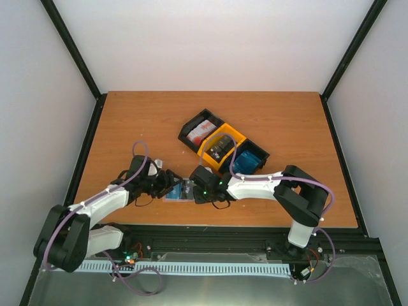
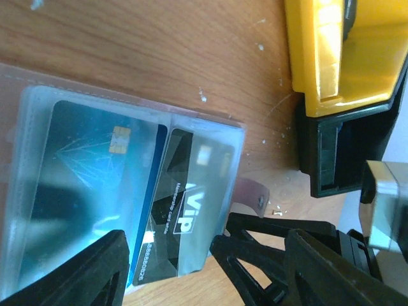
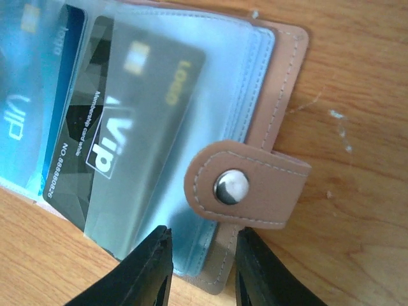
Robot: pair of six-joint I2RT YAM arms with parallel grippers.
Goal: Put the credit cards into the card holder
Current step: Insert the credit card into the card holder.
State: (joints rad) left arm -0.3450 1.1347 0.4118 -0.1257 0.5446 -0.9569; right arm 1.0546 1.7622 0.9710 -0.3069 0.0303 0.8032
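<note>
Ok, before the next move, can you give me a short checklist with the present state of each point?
1. Card holder open and flat: ok.
2. Blue card and black card inside sleeves: ok.
3. Red-and-white cards in the holder: not ok, they lie in the black bin.
4. Left gripper open, carrying nothing: ok.
5. Right gripper open, over the holder's edge: ok.
6. Free sleeve left: cannot tell.
</note>
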